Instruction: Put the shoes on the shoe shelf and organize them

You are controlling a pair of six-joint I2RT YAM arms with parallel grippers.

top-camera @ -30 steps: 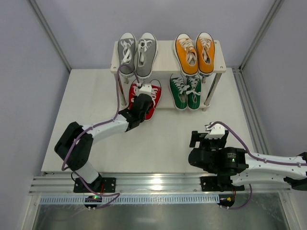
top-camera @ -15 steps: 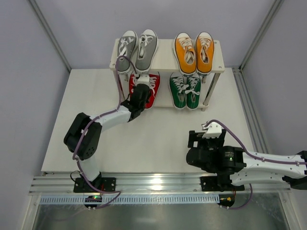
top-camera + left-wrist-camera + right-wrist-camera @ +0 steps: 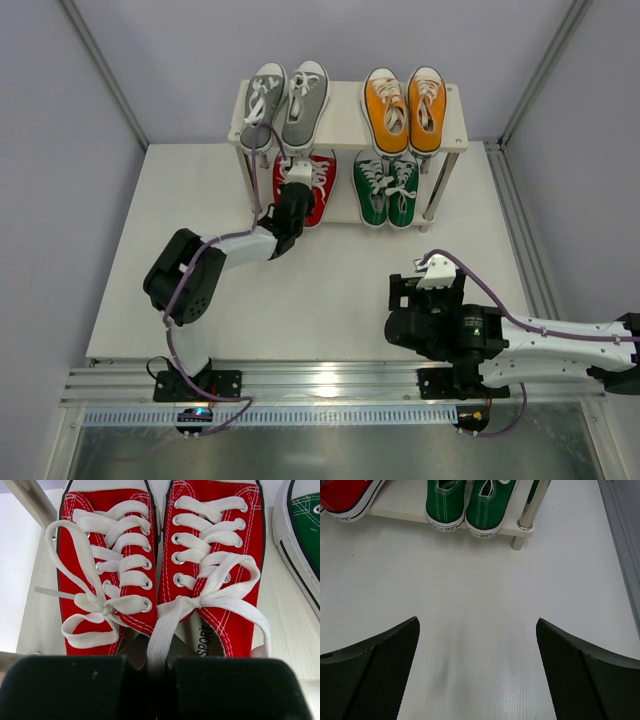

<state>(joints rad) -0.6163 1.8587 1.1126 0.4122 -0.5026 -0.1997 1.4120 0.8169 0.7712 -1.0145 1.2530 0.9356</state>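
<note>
**Shoe shelf (image 3: 345, 112) holds all four pairs; left gripper (image 3: 149, 680) clamped on the red pair (image 3: 210, 555)**

On the top board (image 3: 345, 135), the grey pair (image 3: 285, 100) sits at the left and the orange pair (image 3: 405, 105) at the right, toes pointing away from the arms. Below them on the lower board (image 3: 292, 630), the red pair lies on the left half, directly under the grey one. The green pair (image 3: 387, 190) lies just beside it on the right half.

The left arm reaches over the table (image 3: 200, 200) to the heels of the red pair. In the left wrist view its two black fingers (image 3: 65, 685) sit close together, pinching the adjoining inner heel walls of the two red shoes. A white lace (image 3: 165, 630) trails down into the narrow gap between them. The red shoes lie side by side and touching, laces tied in bows.

The right gripper (image 3: 477, 670) hovers high over bare table, well apart from the shelf, with its jaws spread wide and nothing between them. Its wrist camera looks at the green heels, which sit at the board's front edge beside a metal leg (image 3: 527, 517).
</note>
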